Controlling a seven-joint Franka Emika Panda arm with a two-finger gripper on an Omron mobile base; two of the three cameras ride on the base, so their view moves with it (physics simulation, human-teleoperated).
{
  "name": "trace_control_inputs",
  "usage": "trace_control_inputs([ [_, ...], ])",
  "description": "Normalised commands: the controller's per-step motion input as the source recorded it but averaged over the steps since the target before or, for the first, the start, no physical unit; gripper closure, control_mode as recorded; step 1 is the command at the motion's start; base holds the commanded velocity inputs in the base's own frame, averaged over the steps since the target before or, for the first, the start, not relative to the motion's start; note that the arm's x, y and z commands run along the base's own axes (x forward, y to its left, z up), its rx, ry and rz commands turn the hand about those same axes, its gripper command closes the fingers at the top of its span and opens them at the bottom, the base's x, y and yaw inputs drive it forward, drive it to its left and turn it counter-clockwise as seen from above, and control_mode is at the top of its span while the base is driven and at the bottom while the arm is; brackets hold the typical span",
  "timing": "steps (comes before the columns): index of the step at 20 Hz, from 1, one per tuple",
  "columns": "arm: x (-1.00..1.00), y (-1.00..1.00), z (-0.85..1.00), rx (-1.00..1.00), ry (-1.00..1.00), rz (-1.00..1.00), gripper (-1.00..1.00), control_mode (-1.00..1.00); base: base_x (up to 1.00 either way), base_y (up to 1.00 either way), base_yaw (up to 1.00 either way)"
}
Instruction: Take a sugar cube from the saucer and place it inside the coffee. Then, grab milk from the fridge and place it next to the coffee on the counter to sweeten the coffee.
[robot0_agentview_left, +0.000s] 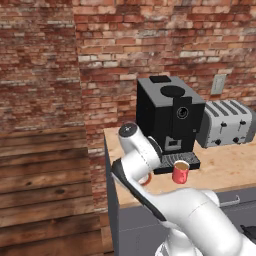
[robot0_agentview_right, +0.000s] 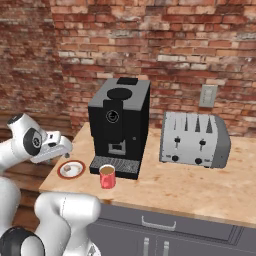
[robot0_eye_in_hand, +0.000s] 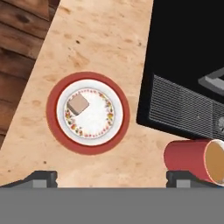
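- The saucer (robot0_eye_in_hand: 88, 113) sits near the left end of the counter (robot0_agentview_right: 200, 185), close to the front edge, with the sugar cube (robot0_eye_in_hand: 78, 104) lying on it a bit off-centre.
- The coffee (robot0_agentview_right: 107, 176) stands just in front of the coffee machine's drip tray, near the front edge of the counter and beside the saucer but not touching it.
- The coffee machine (robot0_agentview_right: 120, 125) is a big black box toward the back of the counter, and a silver toaster (robot0_agentview_right: 194, 138) sits to its right, well apart from the mug.
- The gripper (robot0_eye_in_hand: 111, 177) hangs above the saucer looking straight down at it, off the counter surface.
- Its two finger tips (robot0_eye_in_hand: 41, 177) are spread wide with nothing between them, and in the hand view the saucer lies in the space ahead of them.
- The brown liquid shows inside the mug from above.
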Motion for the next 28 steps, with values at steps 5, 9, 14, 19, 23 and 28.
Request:
trace_control_inputs([
  [5, 0.27, -0.09, -0.28, 0.09, 0.02, 0.06, -1.0, -1.0, 0.0, 0.0, 0.0],
  [9, 0.29, 0.23, -0.54, 0.01, 0.08, 0.02, -1.0, -1.0, 0.0, 0.0, 0.0],
  [14, 0.18, 0.11, -0.46, 0.0, 0.11, 0.03, -1.0, -1.0, 0.0, 0.0, 0.0],
  [19, 0.08, 0.0, -0.17, 0.0, 0.06, 0.04, -1.0, -1.0, 0.0, 0.0, 0.0],
  [23, 0.0, 0.0, -0.09, 0.0, 0.0, 0.05, -1.0, -1.0, 0.0, 0.0, 0.0],
  [28, 0.06, -0.01, -0.2, 0.0, 0.01, 0.06, -1.0, -1.0, 0.0, 0.0, 0.0],
])
